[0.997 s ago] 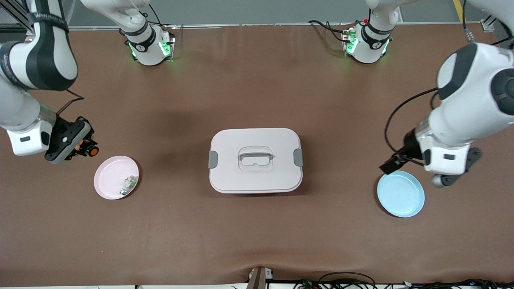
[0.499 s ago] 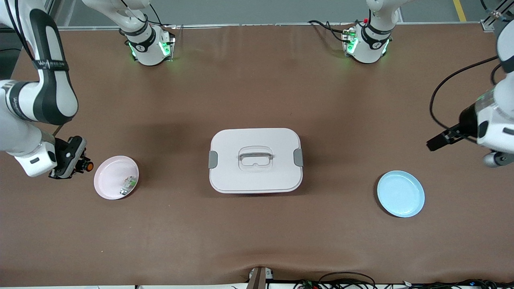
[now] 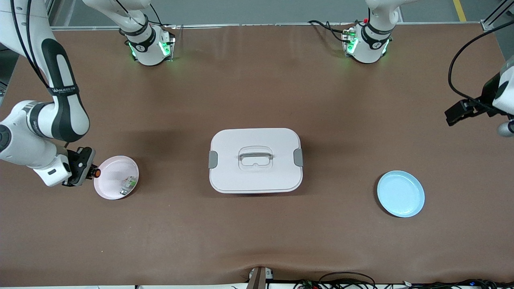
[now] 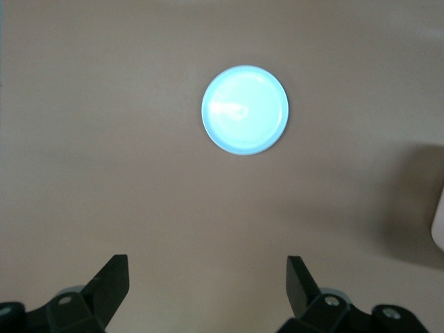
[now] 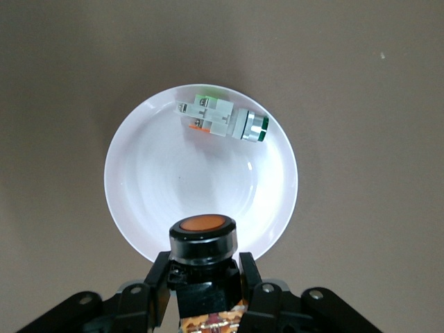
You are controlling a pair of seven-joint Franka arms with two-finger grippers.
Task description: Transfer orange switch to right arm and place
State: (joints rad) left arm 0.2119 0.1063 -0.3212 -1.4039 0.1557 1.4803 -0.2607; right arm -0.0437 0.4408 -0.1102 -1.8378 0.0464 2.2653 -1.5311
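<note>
My right gripper [image 3: 86, 170] is shut on the orange switch [image 3: 95, 173], a stubby black part with a round orange button end. It holds the switch just above the rim of the pink plate [image 3: 108, 190] at the right arm's end of the table. In the right wrist view the switch [image 5: 203, 239] sits between the fingers [image 5: 156, 281], its button over the plate's edge [image 5: 128, 208]. My left gripper [image 4: 208, 277] is open and empty, high above the left arm's end of the table, with the blue plate [image 4: 244, 109] below it.
A small white-and-green part [image 3: 128, 184] lies in the pink plate and also shows in the right wrist view [image 5: 222, 121]. A closed white lidded box [image 3: 255, 160] stands mid-table. The empty blue plate [image 3: 400, 194] lies toward the left arm's end.
My right gripper has come down and moved with the switch to the pink plate's rim. My left arm has drawn up and away from the blue plate toward the table's end.
</note>
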